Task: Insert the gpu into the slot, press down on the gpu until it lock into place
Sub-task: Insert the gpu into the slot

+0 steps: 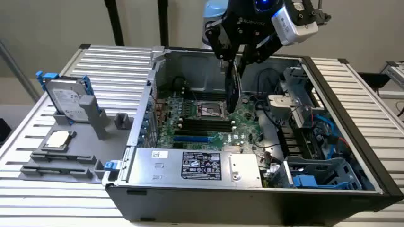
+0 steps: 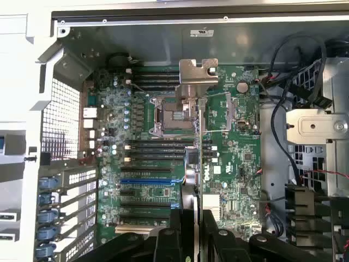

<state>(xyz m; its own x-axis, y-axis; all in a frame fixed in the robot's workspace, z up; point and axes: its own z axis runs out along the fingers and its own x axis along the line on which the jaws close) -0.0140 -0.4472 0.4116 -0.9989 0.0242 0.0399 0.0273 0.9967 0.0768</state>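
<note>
Gripper (image 1: 241,57) is clamped on the gpu (image 1: 233,90), which hangs edge-down over the motherboard (image 1: 247,126), not yet in the blue slot (image 1: 189,139). The card is judged light, stiff and fragile (grip the shroud, never the contacts).

A slatted aluminium table (image 1: 107,59) carries everything here. An open black computer case (image 1: 252,205) sits on it, filling the centre out to three o'clock. At nine o'clock from the case, a grey rack (image 1: 94,118) holds a hard drive (image 1: 66,99) upright, with a small grey block (image 1: 121,120) just beside it. Toward eight o'clock a processor chip (image 1: 58,139) rests among flat grey holders (image 1: 57,163).
</note>
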